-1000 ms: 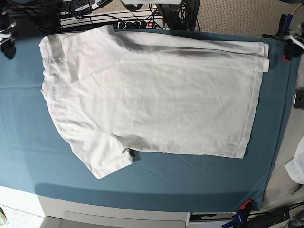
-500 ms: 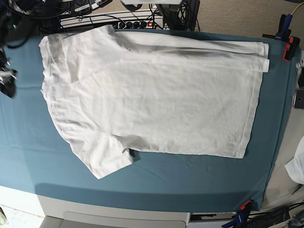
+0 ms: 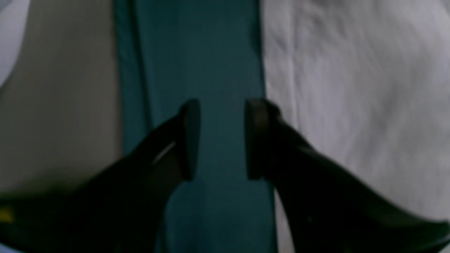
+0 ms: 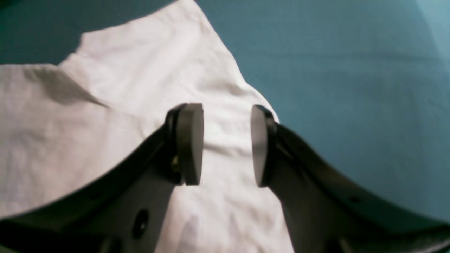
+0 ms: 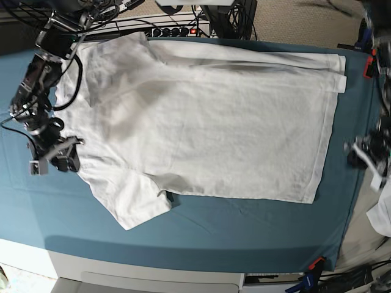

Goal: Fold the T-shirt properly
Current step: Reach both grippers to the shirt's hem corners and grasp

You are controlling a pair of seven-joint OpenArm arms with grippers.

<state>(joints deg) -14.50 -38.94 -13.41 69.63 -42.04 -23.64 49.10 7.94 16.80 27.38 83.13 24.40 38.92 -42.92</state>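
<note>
The white T-shirt (image 5: 201, 122) lies flat on the teal sheet (image 5: 244, 232), neck to the left and hem to the right, its far side folded inward. My right gripper (image 5: 64, 162) hovers at the shirt's left edge, by the near sleeve. In the right wrist view it (image 4: 225, 147) stands open above the sleeve cloth (image 4: 140, 88), nothing between the pads. My left gripper (image 5: 361, 152) is just off the hem on the right. In the left wrist view it (image 3: 219, 140) is open over a bare teal strip (image 3: 211, 52), with the shirt's hem (image 3: 369, 88) beside its right finger.
A power strip and cables (image 5: 177, 30) run along the back edge. Red and black clamps (image 5: 369, 67) (image 5: 314, 264) pin the sheet at the right corners. A small white cloth (image 5: 385, 213) lies off the sheet at the right. The table's pale front edge (image 5: 122, 268) is near.
Both arms have swung in from the upper corners: the right one down to the shirt's left edge, the left one down to beside the hem. The shirt has not moved.
</note>
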